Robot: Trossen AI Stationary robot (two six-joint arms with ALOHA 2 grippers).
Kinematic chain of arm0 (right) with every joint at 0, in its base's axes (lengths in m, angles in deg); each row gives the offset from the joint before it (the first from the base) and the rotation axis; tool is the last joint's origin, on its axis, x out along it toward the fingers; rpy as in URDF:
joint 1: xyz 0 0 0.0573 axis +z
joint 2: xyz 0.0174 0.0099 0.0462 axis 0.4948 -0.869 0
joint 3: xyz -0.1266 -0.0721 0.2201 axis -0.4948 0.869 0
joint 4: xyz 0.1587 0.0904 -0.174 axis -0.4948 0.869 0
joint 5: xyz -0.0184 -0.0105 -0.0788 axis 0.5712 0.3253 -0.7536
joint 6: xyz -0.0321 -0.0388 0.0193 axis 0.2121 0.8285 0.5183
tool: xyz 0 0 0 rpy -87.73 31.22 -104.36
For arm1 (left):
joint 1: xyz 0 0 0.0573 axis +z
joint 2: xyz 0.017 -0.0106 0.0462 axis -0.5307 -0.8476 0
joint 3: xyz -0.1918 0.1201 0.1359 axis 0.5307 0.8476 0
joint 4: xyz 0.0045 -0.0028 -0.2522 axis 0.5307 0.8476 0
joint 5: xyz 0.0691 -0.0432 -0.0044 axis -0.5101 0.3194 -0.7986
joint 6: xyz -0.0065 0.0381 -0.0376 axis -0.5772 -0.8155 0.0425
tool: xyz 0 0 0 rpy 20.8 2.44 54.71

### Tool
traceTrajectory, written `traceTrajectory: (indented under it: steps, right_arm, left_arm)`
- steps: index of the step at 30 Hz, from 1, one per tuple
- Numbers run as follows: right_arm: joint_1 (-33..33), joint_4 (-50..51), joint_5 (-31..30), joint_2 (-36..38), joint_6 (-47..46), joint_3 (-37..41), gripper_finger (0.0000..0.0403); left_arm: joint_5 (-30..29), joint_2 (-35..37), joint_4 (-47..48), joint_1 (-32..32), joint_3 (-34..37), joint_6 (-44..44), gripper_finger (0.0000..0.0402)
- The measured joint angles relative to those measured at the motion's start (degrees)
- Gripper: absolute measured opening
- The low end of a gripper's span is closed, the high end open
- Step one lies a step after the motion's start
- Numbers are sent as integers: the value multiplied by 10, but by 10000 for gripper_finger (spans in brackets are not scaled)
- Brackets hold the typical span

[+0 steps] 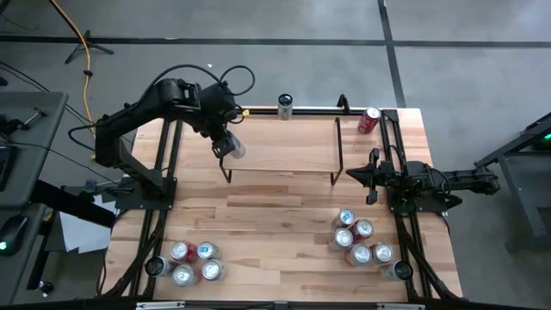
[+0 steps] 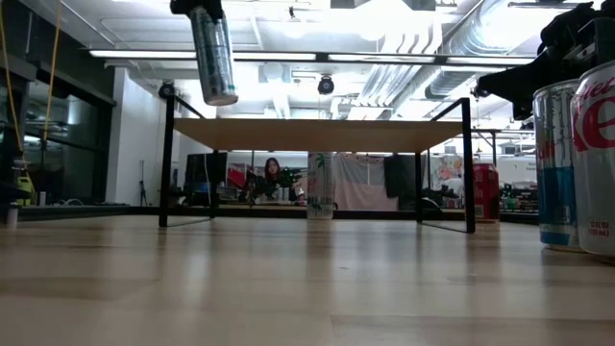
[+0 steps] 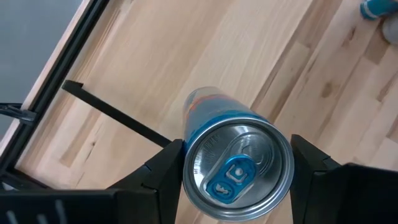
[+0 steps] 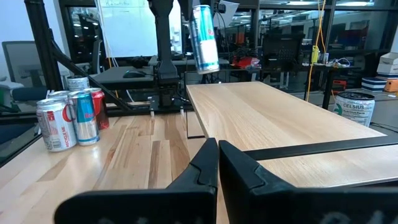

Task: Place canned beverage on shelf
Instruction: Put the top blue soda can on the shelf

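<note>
My left gripper [image 1: 228, 145] is shut on a slim silver-and-blue can [image 2: 213, 53], high over the left end of the shelf [image 1: 284, 146]. The shelf is a light wood plank on thin black rod legs [image 2: 317, 135]. The can also shows in the right wrist view [image 4: 204, 38], above the shelf's far corner. My right gripper [image 4: 217, 163] is shut and empty, low at the shelf's right end [image 1: 370, 176]. My left gripper pinches the can's side wall just below its top rim [image 3: 186, 168] between the two fingers [image 3: 163, 171], one on each side. The fingers point down from above. The can hangs below them, slightly tilted, tab end up, clear of the shelf.
Several cans stand at the table's near left [image 1: 194, 263] and several at the near right [image 1: 362, 241]. One can [image 1: 285, 106] stands at the far edge behind the shelf, and a red can stands at the far right [image 1: 369, 120]. A person sits in the room beyond [image 2: 272, 173].
</note>
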Motion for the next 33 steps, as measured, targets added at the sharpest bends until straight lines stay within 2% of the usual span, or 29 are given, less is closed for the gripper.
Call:
traceTrajectory:
  steps: [9,13,24,33]
  right_arm:
    - [0,0,0,0,0,0,0]
    - [0,0,0,0,0,0,0]
    - [0,0,0,0,0,0,0]
    - [0,0,0,0,0,0,0]
  left_arm:
    - [1,-39,-1,2,0,-30,162]
    - [20,-58,-1,4,0,-30,162]
    - [30,-65,-2,4,-2,-45,164]
    - [13,-68,5,5,1,-46,217]
